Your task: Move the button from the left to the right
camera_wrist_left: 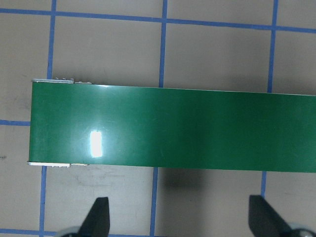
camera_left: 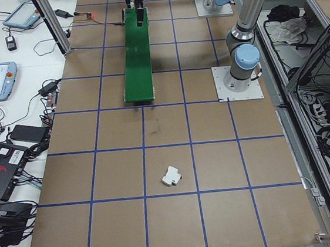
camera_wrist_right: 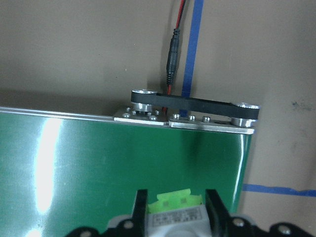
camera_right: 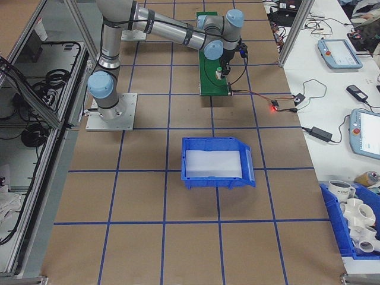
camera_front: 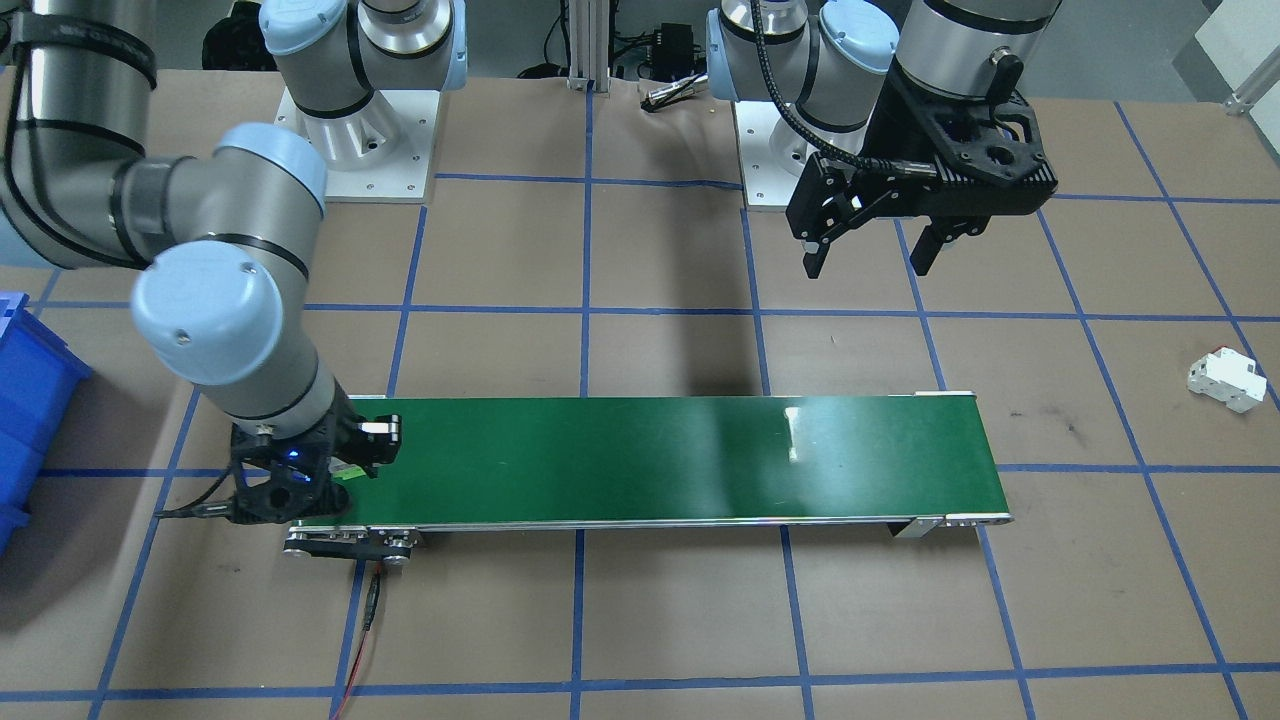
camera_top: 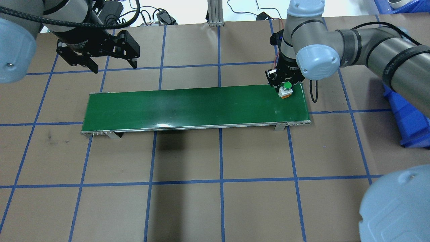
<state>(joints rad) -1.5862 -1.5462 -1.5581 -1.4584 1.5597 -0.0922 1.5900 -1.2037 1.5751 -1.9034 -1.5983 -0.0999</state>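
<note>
Overhead exterior shows my right pincer squeezing the button at the right end of the green belt. My left pincer hangs wide open, holding nothing, above the tabletop behind the belt's left end.

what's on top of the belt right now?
Nothing; the button is held in the air above the green belt's end on the robot's right, with the right gripper shut on its white body. The belt surface shows bare.
</note>
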